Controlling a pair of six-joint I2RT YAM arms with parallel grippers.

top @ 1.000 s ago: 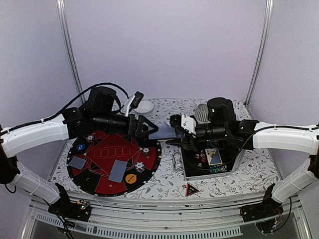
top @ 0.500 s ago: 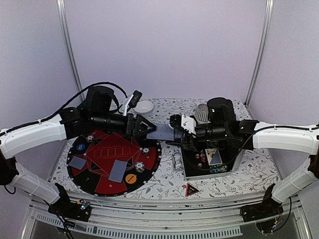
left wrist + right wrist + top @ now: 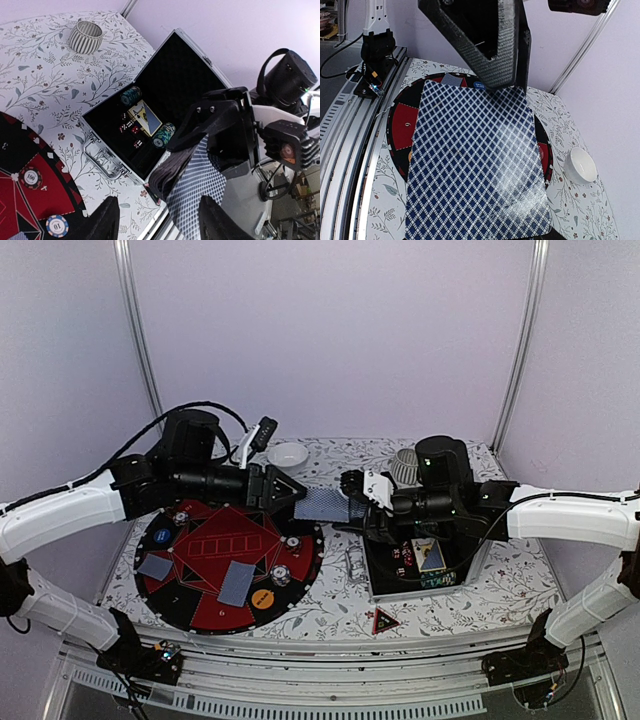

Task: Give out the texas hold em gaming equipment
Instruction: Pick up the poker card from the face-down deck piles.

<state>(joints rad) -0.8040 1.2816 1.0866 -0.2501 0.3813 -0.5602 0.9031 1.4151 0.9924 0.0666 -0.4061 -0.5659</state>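
- Black jaws of your left gripper (image 3: 292, 492) stood apart, straddling the grey-blue playing card (image 3: 322, 504), not yet pinching.
- That playing card hung between poker mat (image 3: 215, 540) and open case (image 3: 385, 575).
- Your right gripper (image 3: 350, 502) clamped its far end.

– What sits where on the tabletop (image 3: 330, 592)?
– Game mat (image 3: 205, 540) left, two cards (image 3: 237, 582) on it. Case (image 3: 175, 80) right, chip stacks (image 3: 163, 135) inside.
– Behind?
– Bowl (image 3: 288, 454) behind the mat, cup (image 3: 404, 466) behind the case. Marker (image 3: 384, 620) in front. A single card (image 3: 322, 504) is aloft between mat and case.
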